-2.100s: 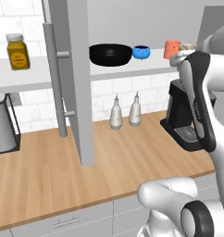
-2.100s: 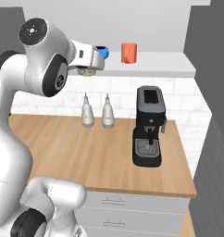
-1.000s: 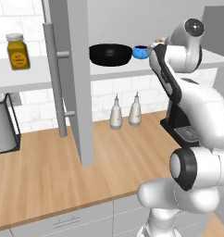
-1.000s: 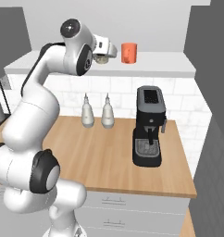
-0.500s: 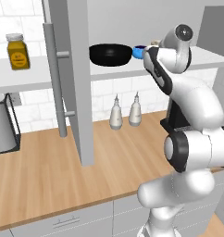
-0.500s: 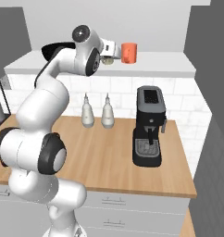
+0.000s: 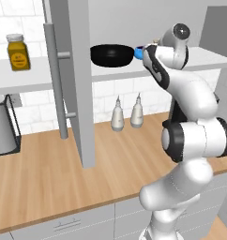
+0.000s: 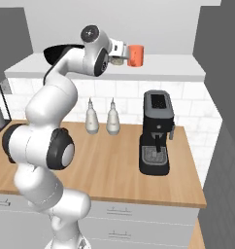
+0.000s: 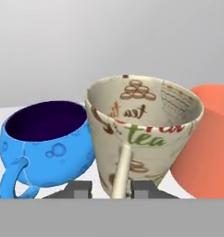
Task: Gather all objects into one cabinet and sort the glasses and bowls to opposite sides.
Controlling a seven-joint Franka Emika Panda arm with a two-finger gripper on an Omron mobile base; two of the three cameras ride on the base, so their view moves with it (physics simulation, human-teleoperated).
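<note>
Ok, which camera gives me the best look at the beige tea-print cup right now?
The hand view: the beige cup sits front and centre, rim, print and handle clear, between the blue cup and the orange cup. In the right base view just a sliver of it peeks out beside the hand; in the left base view the arm blocks it.

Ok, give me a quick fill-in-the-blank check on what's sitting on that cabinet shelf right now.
In the hand view the beige cup stands between the ____ bowl and the orange cup.
The beige cup carries the printed word ____.
On the shelf, the wide bowl is coloured ____.
On the counter under the orange cup stands a black ____ machine.

Missing words: blue; tea; black; coffee
</note>
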